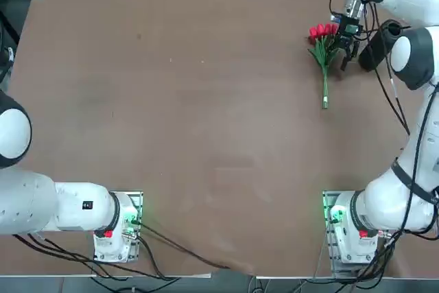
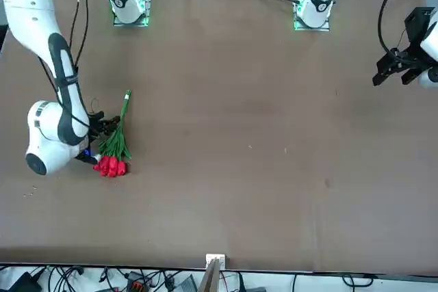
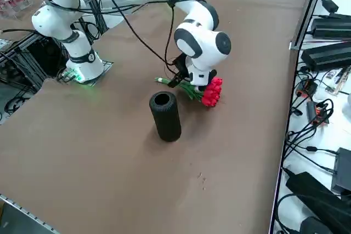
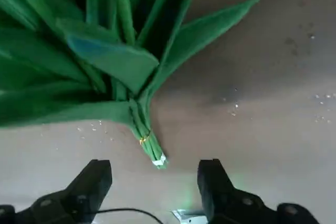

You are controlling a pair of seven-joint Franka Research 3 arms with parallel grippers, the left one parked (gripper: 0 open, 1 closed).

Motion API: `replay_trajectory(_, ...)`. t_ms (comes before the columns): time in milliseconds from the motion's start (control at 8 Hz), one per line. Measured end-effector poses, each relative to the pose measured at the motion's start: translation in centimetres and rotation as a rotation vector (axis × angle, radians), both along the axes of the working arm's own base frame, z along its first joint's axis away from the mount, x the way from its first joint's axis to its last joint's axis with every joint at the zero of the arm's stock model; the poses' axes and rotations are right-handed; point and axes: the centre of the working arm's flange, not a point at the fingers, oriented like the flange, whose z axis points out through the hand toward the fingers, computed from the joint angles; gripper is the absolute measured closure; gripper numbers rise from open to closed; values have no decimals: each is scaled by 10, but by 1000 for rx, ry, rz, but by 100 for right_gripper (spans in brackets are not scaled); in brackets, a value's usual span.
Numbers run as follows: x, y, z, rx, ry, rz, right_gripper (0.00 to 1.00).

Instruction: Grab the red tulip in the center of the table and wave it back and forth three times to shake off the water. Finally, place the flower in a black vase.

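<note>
- The right gripper [image 4: 155, 184] hung low over the red tulip [image 1: 324, 46], fingers spread apart and holding nothing, one either side of the stem.
- The tulip lay flat on the table [image 1: 192, 114], near its far right corner.
- The black vase [image 3: 165, 115] stood upright just beside it.

White twin arms, black cabling, green-lit bases

The right arm [image 3: 200, 39] is built of glossy white rounded shells with dark bands at the joints, and loose black cables run along its links. Its pincer [image 4: 155, 190] has two black fingers [image 4: 89, 184] with blunt, angled tips. Each base [image 1: 346, 228] is a metal mount glowing green, with a small red mark and black wires trailing away.
</note>
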Motion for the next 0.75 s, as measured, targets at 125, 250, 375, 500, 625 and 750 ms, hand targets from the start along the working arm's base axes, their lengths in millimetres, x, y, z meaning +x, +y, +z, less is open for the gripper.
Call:
replay_trajectory(125, 2, 3, -2, 4, -16, -3, 0)
replay_trajectory(250, 4, 5, -3, 9, -27, -6, 0)
replay_trajectory(375, 5, 7, -6, 10, -32, -8, 0)
replay_trajectory(500, 5, 7, -12, 9, -36, -9, 0)
replay_trajectory(625, 6, 8, -18, 8, -37, -9, 0)
replay_trajectory(750, 6, 10, -24, 7, -38, -7, 0)
